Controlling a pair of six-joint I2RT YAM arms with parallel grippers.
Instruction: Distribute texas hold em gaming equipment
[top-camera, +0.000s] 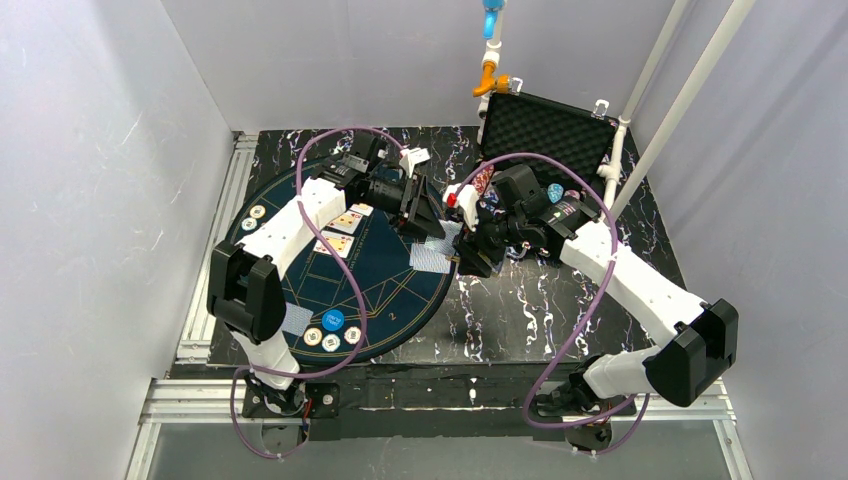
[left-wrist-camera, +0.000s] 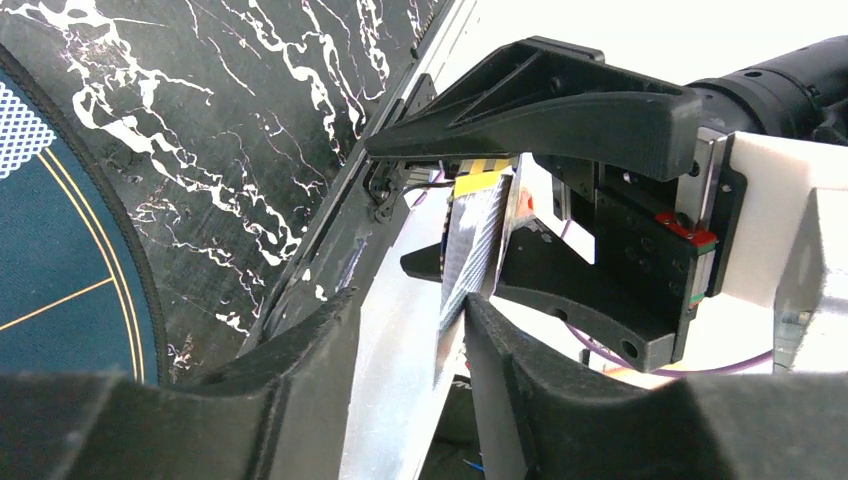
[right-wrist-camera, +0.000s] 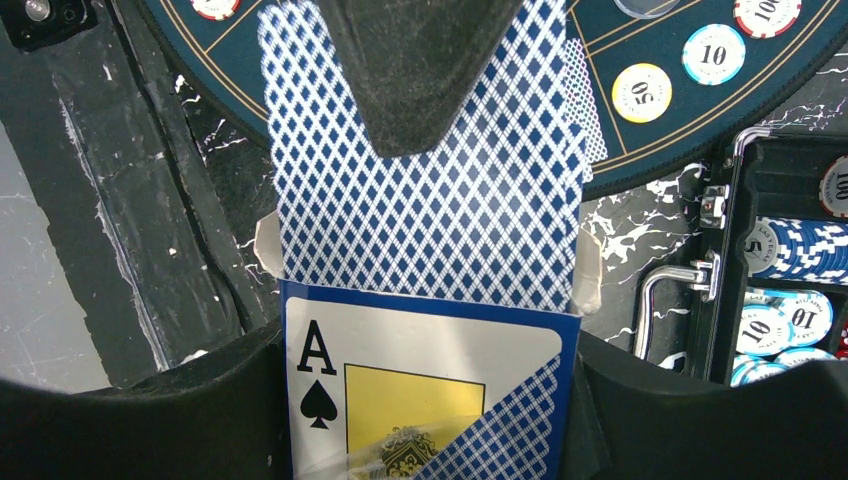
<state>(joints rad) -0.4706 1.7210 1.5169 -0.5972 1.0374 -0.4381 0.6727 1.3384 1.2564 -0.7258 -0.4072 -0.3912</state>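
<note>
My right gripper (right-wrist-camera: 430, 400) is shut on a blue card box (right-wrist-camera: 430, 380) printed with an ace of spades. It holds the box between the mat and the case (top-camera: 545, 125). Blue-backed playing cards (right-wrist-camera: 470, 220) stick up out of the box. My left gripper (left-wrist-camera: 410, 320) straddles their top end, open. One left fingertip (right-wrist-camera: 415, 70) lies on the top card's back, and the card edge (left-wrist-camera: 465, 250) rests against that finger, with a gap to the other. On the round mat (top-camera: 380, 270) lie three face-up cards (top-camera: 348, 220), face-down cards (top-camera: 430, 257), chips (top-camera: 331, 343) and a blue button (top-camera: 333, 321).
The open black case holds rows of chips (right-wrist-camera: 800, 250) to the right of the box. More chips (top-camera: 257, 212) sit at the mat's far left. A 50 chip (right-wrist-camera: 641, 92) and a 10 chip (right-wrist-camera: 713, 54) lie on the mat. White walls and aluminium rails enclose the table.
</note>
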